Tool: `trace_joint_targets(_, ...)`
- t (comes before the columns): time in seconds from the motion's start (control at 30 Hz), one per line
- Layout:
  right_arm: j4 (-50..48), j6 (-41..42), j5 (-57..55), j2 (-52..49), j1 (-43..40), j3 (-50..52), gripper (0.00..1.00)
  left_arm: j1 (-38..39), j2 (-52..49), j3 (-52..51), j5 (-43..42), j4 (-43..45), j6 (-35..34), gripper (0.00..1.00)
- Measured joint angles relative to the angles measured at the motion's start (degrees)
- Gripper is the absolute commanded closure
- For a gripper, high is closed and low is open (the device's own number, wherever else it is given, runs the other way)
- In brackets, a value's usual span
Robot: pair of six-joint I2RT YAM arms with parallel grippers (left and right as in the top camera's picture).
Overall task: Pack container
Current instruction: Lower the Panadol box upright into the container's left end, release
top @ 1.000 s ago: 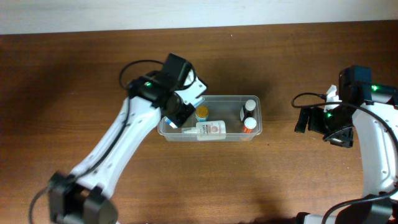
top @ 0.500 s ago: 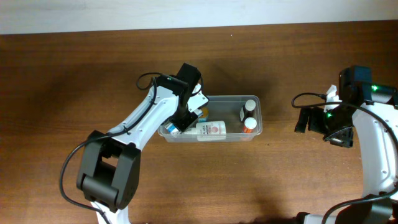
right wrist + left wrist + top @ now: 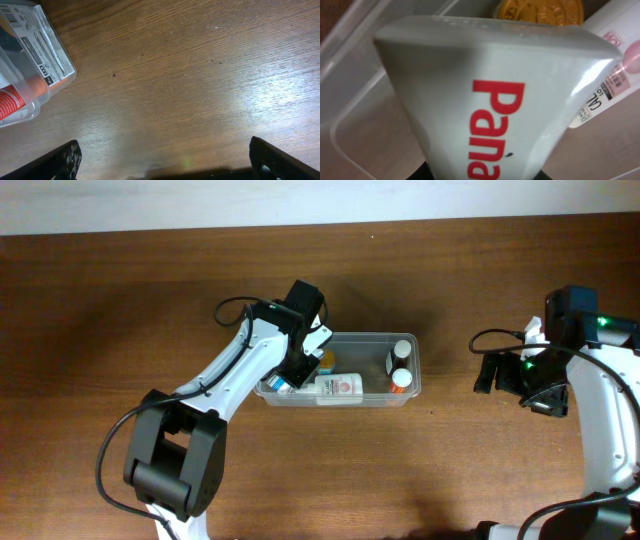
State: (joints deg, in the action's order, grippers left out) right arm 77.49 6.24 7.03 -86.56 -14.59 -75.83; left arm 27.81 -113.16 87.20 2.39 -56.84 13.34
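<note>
Your left hand (image 3: 292, 372), clamped on a white box (image 3: 485, 100), hangs over the 9 o'clock end of the container (image 3: 372, 335). The container sits mid-worktop (image 3: 120, 330), its long axis running 9 to 3 o'clock. The free spot for the box looks to be straight below. Your right hand (image 3: 167, 160), fingers apart and empty, is well off at 3 o'clock.

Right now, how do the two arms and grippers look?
Both arms have white tube links and black joints. The left arm carries a looping black cable near its wrist. The right arm shows green lights and a black cable. The right gripper has black fingers.
</note>
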Motion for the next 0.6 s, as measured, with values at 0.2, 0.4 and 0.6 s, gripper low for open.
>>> trace_joint_targets(0.2, 0.0, -0.02, 0.0, 0.0, 0.0, 0.0, 0.01, -0.02, 0.0, 0.0, 0.04, -0.63, -10.73, 0.92)
trace_joint_targets(0.4, 0.0, 0.0, 0.0, 0.0, 0.0, 0.0, 0.02, 0.0, 0.0, 0.0, 0.13, -2.27, -26.82, 0.92)
trace_joint_targets(0.6, 0.0, -0.02, -0.02, 0.0, 0.0, 0.0, 0.02, -0.02, 0.0, 0.0, 0.13, -2.34, -36.2, 0.92)
